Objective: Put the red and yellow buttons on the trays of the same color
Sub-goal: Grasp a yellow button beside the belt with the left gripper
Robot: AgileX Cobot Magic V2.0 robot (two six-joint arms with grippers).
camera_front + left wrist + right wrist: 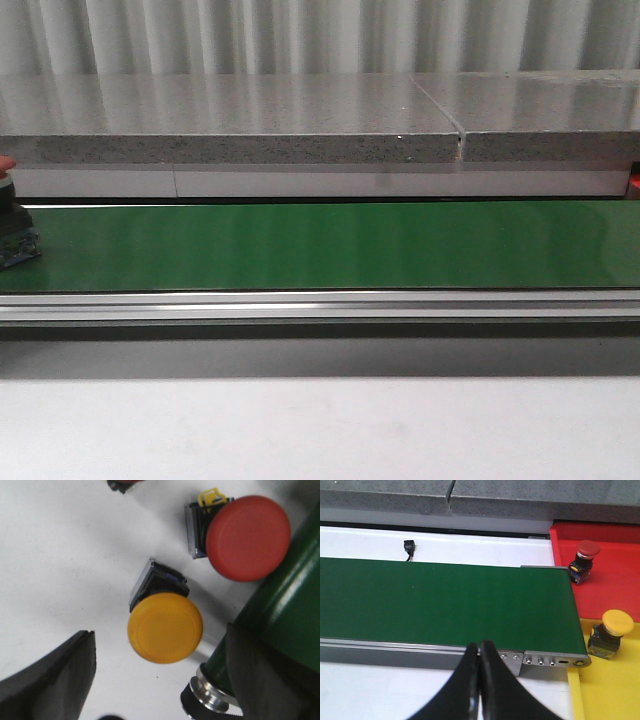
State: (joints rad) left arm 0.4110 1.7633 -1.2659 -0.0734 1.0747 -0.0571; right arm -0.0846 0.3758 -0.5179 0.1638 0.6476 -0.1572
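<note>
In the left wrist view a yellow button (pixel 165 627) and a red button (pixel 248 537) lie on their sides on the white table, next to the end of the green belt (pixel 287 605). My left gripper (pixel 160 680) is open just short of the yellow button, which lies in line with the gap between the fingers (pixel 50 680). My right gripper (pixel 479 652) is shut and empty over the belt's near rail. Beyond the belt's end, a red button (pixel 583 560) stands on the red tray (pixel 615 595) and a yellow button (pixel 610 635) on the yellow tray (pixel 605 690).
The green conveyor belt (pixel 320 245) runs across the front view, with a grey stone ledge (pixel 230 125) behind it. A red-capped button (pixel 8 215) stands at the belt's far left edge. Part of another button (pixel 122 484) shows at the left wrist view's edge. A small black part (pixel 409 547) lies behind the belt.
</note>
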